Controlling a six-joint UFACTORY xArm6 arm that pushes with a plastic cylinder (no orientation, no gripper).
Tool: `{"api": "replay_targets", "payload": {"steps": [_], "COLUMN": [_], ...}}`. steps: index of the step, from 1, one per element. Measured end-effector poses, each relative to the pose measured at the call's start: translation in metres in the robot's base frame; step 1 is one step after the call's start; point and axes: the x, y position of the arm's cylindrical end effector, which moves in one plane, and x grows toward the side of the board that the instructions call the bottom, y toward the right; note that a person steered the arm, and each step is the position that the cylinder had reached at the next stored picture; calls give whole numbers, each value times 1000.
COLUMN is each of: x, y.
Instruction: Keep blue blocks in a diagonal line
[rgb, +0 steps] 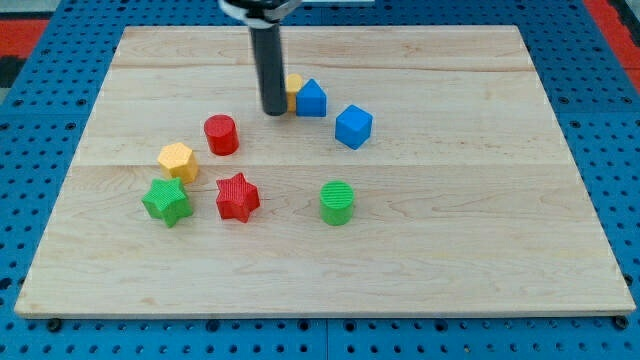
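Note:
Two blue blocks lie near the board's upper middle: a blue house-shaped block (311, 98) and a blue cube (353, 127) lower and to its right, the two forming a short diagonal. A yellow block (293, 90) is pressed against the left side of the house-shaped block, partly hidden by the rod. My tip (274, 111) stands just left of the yellow block, close to it, and left of both blue blocks.
A red cylinder (221, 134), a yellow hexagonal block (177, 161), a green star (166, 201), a red star (237, 196) and a green cylinder (337, 202) lie in the lower left and middle of the wooden board (480, 200). Blue pegboard surrounds the board.

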Motion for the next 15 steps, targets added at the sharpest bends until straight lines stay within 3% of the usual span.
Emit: {"api": "replay_targets", "payload": {"steps": [5,9,13,15], "x": [-8,-37,-94,-95], "y": [114,213,233,195]}}
